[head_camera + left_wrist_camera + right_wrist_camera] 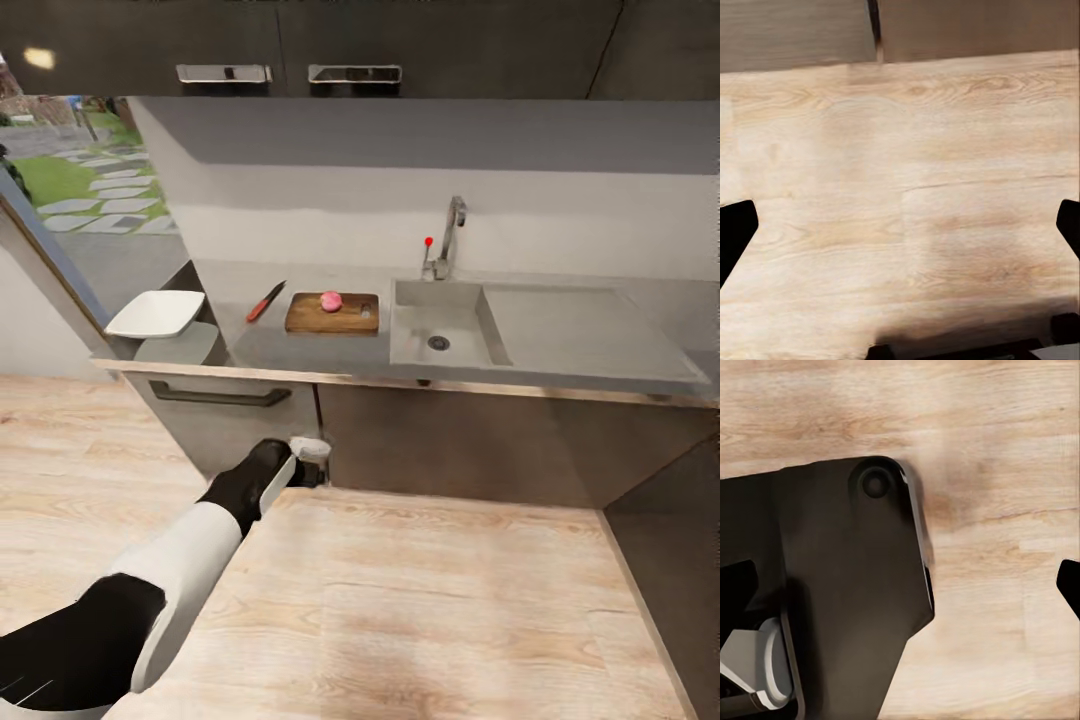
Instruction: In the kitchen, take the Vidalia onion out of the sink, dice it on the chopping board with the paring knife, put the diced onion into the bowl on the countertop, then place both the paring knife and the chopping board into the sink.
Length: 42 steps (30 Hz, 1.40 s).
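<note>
Grey countertop (300, 345) runs along the back wall, dark upper cabinets above, light wood floor (420, 600) below. Window at the far left end of the counter. Vidalia onion (330, 299) sits on the chopping board (332, 315), just left of the sink (440, 335). Paring knife (266, 300) lies on the counter left of the board, apart from it. White bowl (156, 313) at the counter's left end. Faucet (447, 240) behind the basin.

Left gripper (312, 452) hangs low in front of the drawer fronts, below the counter edge. Left wrist view: fingertips (735, 232) spread wide, nothing between them, just floor. Right gripper (907, 585): fingertips at the frame edges, apart, empty, over the robot's dark base (840, 585).

Open floor between robot and cabinets.
</note>
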### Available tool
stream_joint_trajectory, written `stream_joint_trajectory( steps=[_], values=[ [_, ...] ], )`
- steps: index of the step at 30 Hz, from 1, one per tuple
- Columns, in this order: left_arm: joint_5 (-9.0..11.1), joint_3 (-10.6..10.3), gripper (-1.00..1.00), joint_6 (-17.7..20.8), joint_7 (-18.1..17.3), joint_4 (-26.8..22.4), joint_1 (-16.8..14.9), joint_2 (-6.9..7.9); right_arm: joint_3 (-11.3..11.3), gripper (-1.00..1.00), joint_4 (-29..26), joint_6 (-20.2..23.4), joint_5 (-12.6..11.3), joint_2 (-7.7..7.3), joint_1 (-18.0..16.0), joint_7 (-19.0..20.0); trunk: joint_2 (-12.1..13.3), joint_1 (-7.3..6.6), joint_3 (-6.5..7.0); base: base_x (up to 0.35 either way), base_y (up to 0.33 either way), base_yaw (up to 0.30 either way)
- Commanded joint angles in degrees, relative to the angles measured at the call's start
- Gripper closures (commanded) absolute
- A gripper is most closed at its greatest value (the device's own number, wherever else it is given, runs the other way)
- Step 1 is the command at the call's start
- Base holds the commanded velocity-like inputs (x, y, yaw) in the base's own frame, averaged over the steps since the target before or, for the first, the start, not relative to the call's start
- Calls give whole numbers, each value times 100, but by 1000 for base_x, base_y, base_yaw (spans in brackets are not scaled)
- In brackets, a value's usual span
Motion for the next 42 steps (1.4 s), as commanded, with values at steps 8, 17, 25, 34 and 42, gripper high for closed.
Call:
stream_joint_trajectory(
  steps=[8, 17, 25, 34, 42],
  values=[
    [71, -33, -100, -3268, -392, 3097, 229, -40, -3, -100, -21, -5, -25, -11, 5, 19, -12, 1, -8, -105, 0, 0],
    [63, -30, -100, -4128, -470, 3231, 1580, 259, -9, -100, -274, -52, -56, -43, 4, -22, -12, 1, -8, -2, 0, 0],
    [78, -28, -100, -6322, -1434, 3235, 2733, 1045, -44, -100, -1338, -56, -75, -62, 2, -266, -12, 1, 41, 0, 0, 0],
    [166, -21, -100, -7846, -1274, 3236, 3436, 1230, -48, -100, -1394, -34, -76, -252, -49, -287, -12, 1, 116, 0, 0, 0],
    [202, -21, -100, -8199, 275, 3236, 3525, 1067, -47, -100, -1356, -24, -24, -293, -58, -271, -12, 1, 119, 0, 0, 0]
  ],
)
